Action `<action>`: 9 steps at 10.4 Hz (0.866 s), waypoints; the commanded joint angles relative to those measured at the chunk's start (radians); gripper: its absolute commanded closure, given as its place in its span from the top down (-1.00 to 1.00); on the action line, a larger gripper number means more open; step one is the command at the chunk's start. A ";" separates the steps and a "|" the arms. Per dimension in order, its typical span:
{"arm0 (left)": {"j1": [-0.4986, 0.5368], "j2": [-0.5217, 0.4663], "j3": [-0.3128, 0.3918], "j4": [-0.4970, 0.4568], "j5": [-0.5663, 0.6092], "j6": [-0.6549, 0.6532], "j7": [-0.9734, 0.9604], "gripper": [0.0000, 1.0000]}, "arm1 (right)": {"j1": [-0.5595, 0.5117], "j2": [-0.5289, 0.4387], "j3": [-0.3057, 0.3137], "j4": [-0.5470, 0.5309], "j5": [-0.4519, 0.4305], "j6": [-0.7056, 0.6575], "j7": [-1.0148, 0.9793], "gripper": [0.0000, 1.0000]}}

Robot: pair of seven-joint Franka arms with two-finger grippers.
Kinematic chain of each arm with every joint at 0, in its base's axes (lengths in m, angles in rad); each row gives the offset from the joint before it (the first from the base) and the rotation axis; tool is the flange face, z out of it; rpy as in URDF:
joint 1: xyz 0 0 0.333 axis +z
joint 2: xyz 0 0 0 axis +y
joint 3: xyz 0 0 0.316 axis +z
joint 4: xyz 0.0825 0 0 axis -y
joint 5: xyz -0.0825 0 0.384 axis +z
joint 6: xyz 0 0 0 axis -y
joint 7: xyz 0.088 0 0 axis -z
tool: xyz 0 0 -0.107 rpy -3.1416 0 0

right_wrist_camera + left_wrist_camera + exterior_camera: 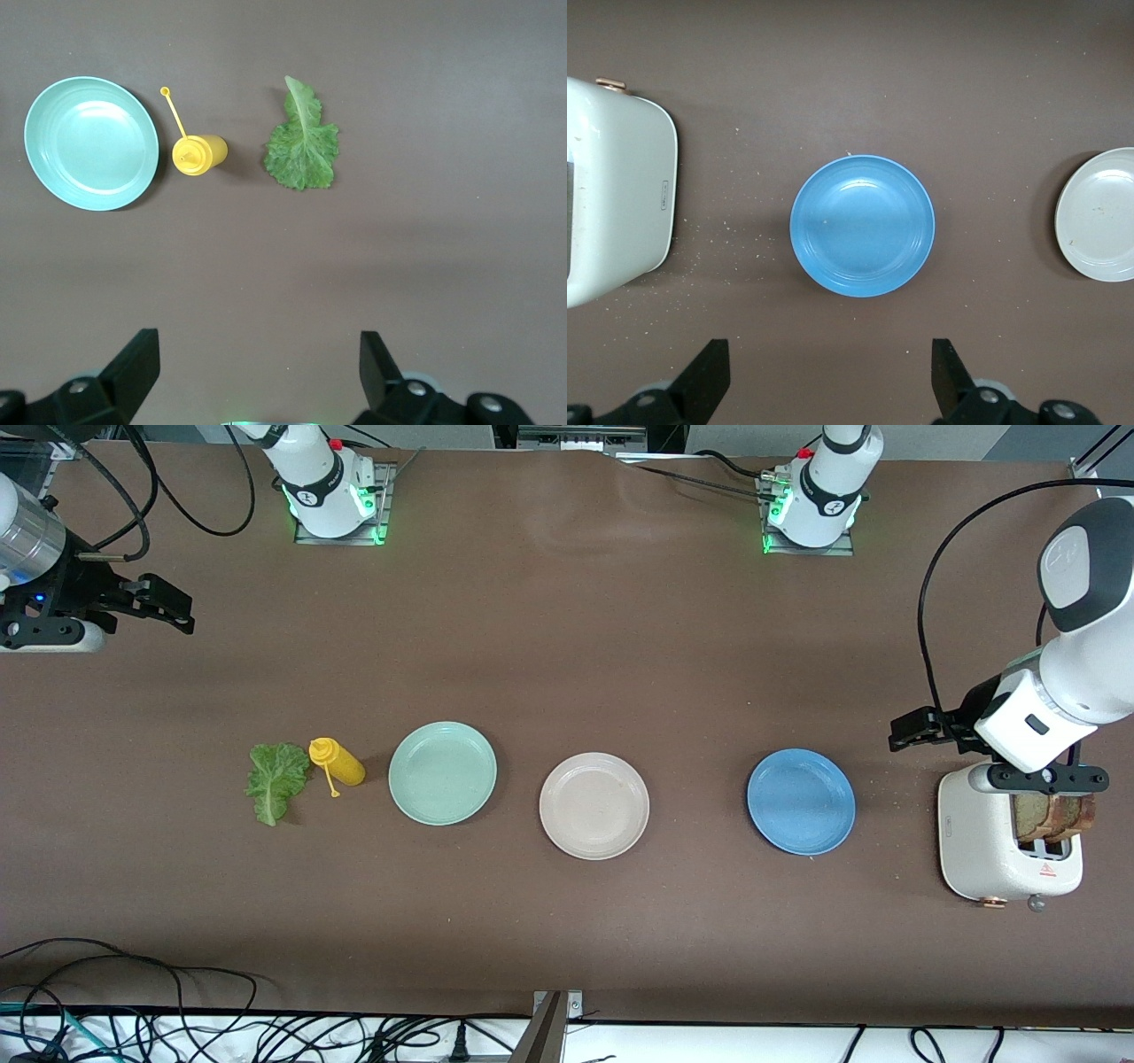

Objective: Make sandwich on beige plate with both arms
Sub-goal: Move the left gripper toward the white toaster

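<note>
While both arms are hovering high over the two ends of the desk (567, 646), nothing is being carried yet: the left gripper (831, 376) is hanging with its fingers (707, 376) spread wide and empty, and the right gripper (257, 372) is doing the same, its fingers (135, 367) released.

Below and ahead of the left fingers the blue plate (862, 226) is lying, with the white toaster (983, 841) just to one side of them. Two bread slices (1054, 817) are standing upright in its slot, only their top edges showing. They are probably light, a little stiff from their crust yet crumbly, so a gentle pinch across the exposed top edge and a straight upward pull look like the safest hold; squeezing hard would likely dent or tear them.

Ahead of the right fingers the lettuce leaf (303, 146) is lying flat on the desk, with a yellow squeeze bottle (200, 154) beside it and the mint green plate (89, 142) next to that. That leaf is looking thin, floppy and nearly weightless, likely to droop and slip; the pale central rib near the stem end seems the firmest place to take it, though the fingers would have to come right down to the desk surface.

Between the two grippers, well apart from both, the beige plate (594, 806) is sitting empty, so no part of the sandwich is assembled.
</note>
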 commanded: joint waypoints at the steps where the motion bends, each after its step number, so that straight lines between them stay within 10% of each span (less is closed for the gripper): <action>1: 0.015 -0.003 0.006 -0.002 -0.015 -0.012 0.026 1.00 | 0.000 0.010 -0.002 0.026 0.008 -0.020 0.000 1.00; 9: -0.006 -0.002 0.000 0.003 -0.027 -0.012 0.007 1.00 | 0.002 0.013 -0.002 0.023 0.007 0.004 0.005 1.00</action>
